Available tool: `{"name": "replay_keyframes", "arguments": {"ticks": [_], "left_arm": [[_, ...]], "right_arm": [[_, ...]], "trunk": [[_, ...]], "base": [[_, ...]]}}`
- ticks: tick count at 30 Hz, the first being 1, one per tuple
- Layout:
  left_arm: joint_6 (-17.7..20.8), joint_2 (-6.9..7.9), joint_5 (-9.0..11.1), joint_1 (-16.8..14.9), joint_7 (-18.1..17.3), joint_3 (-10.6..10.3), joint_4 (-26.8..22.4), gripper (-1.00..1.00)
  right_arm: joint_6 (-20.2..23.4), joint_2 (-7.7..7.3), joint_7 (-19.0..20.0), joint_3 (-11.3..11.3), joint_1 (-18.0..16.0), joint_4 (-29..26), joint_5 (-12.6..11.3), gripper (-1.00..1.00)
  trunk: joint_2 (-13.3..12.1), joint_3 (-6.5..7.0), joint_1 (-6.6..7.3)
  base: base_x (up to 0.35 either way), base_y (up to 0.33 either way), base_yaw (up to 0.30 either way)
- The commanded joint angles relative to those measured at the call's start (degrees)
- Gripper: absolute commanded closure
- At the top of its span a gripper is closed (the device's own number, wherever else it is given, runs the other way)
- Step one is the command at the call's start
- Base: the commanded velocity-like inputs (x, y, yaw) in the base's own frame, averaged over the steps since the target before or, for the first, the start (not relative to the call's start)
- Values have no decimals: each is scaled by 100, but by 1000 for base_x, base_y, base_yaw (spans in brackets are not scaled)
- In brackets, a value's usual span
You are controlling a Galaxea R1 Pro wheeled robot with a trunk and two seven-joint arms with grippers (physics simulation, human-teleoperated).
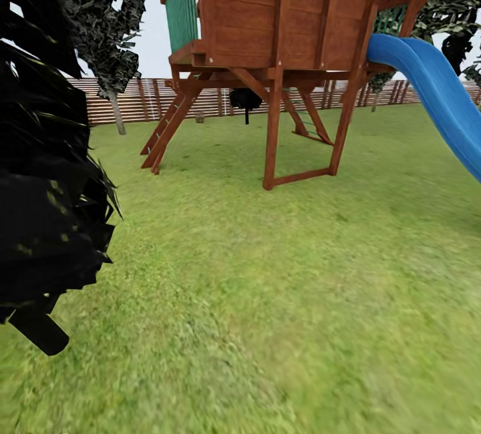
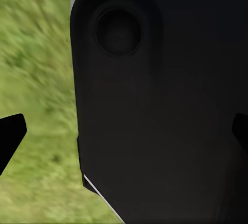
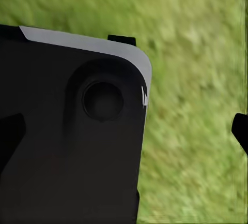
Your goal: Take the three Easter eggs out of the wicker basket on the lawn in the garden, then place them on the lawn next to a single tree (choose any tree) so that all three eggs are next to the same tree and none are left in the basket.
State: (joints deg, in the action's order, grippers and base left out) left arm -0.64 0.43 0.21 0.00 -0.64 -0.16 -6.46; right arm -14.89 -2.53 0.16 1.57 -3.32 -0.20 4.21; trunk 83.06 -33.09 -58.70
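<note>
The lawn (image 1: 287, 300) spreads ahead to a wooden play tower (image 1: 280, 53) and blue slide (image 1: 441, 100); a grey-trunked tree (image 1: 110, 40) stands by the fence (image 1: 220, 100). Both claws spread wide, holding nothing. With no basket or eggs visible, all 3 placements seemingly remain.

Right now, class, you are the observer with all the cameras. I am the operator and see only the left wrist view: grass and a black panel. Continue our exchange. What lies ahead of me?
Observer: A wooden play tower with a blue slide, standing on the lawn.
Operator: Any tree I could use?
Observer: A pale-trunked tree stands by the fence, ahead to the left.
Operator: Is my right gripper carrying anything?
Observer: No, the right gripper is open and holds nothing.
</note>
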Motion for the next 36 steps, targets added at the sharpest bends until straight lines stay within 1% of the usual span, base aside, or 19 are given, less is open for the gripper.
{"name": "replay_keyframes", "arguments": {"ticks": [1, 17, 23, 36], "left_arm": [[-7, 1, 0, 0, -7, -1, -4, -100], [-7, 1, 6, 0, -6, -1, -4, -100], [-7, 9, 19, 0, -6, 4, -4, -100], [-7, 10, 23, 0, -6, 7, -4, -100]], "right_arm": [[-14, -2, 2, 10, -2, 3, 36, -100], [-14, -2, 2, 10, -2, 3, 36, -100], [-14, -2, 2, 12, -2, 3, 58, -100], [-14, -2, 2, 36, -2, 11, 98, -100]], "trunk": [[2, -5, -2], [2, -5, -2], [2, -5, -2], [2, -5, -2]], "base": [[266, -224, 293], [266, -220, 293], [298, -113, 276], [313, -7, 20]]}}
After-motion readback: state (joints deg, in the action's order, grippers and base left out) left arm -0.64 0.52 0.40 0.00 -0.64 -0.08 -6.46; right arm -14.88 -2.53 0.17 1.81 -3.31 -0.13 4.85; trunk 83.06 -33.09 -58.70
